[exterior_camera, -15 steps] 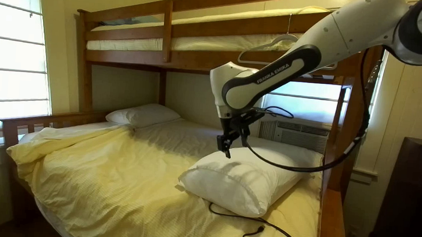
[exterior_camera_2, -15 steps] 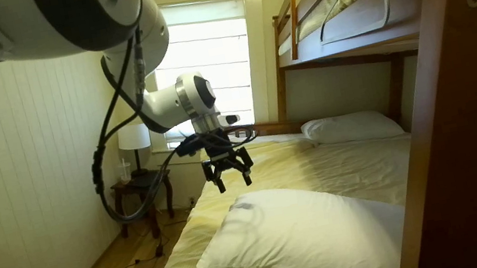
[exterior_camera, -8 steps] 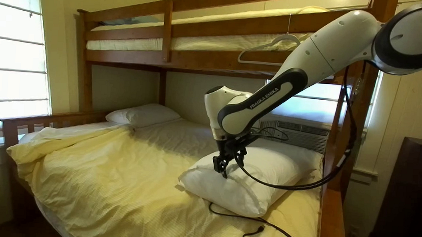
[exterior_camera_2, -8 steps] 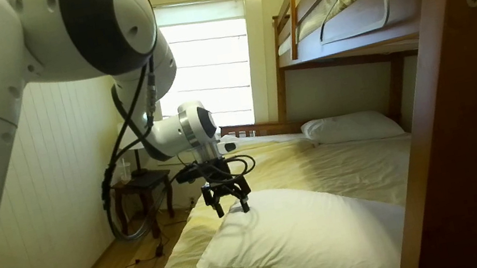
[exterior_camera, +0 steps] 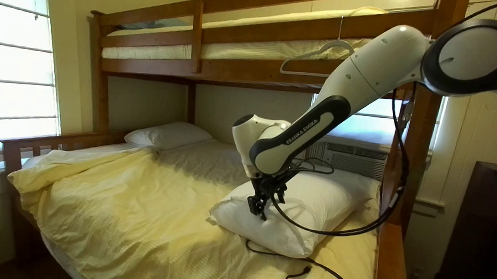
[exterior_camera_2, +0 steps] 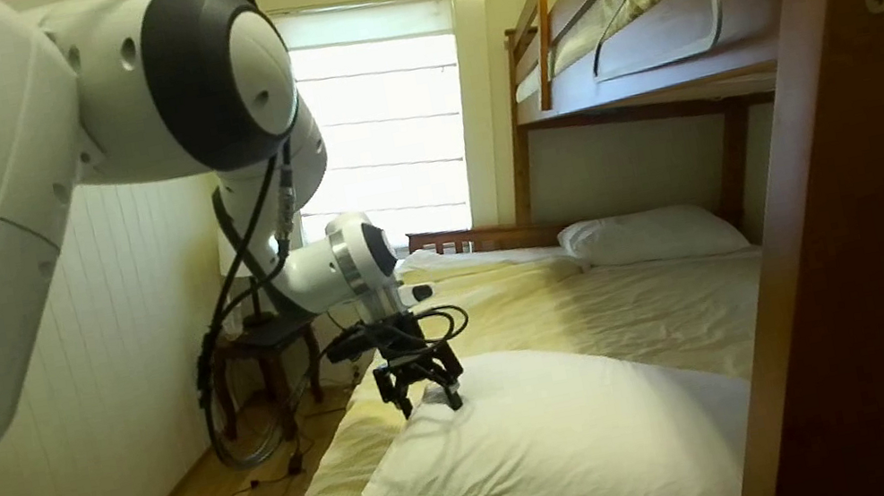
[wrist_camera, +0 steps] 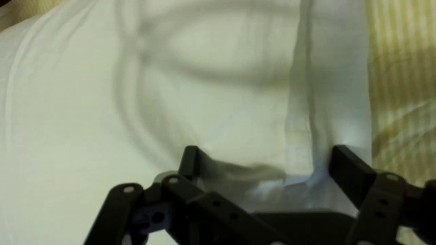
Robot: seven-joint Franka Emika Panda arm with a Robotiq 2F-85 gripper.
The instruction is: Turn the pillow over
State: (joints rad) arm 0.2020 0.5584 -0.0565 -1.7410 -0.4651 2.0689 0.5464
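Observation:
The large white pillow lies near the bed's end in both exterior views (exterior_camera: pixel 336 190) (exterior_camera_2: pixel 585 441), and fills most of the wrist view (wrist_camera: pixel 75 136). My gripper is low over the pillow's open-hem end in both exterior views (exterior_camera: pixel 272 210) (exterior_camera_2: pixel 431 409). In the wrist view my gripper (wrist_camera: pixel 267 166) is open, with its fingers wide apart on both sides of the hem ridge. White cloth folds up between the fingers. The fingertips seem to touch or press into the pillow; the exact contact is hard to see.
A yellow bedspread (exterior_camera: pixel 131 218) lies under the pillow. A smaller white pillow (exterior_camera: pixel 169 135) is at the far end. Black cables (exterior_camera: pixel 331 272) lie by the pillow's near corner. A wooden bed post (exterior_camera_2: pixel 810 219), the upper bunk rail (exterior_camera: pixel 235 72) and a hanger (exterior_camera: pixel 294 58) stand around.
My arm has come down from above the pillow, bringing the open gripper onto its hem end. The pillow bulges slightly outward near the gripper; otherwise it lies in place.

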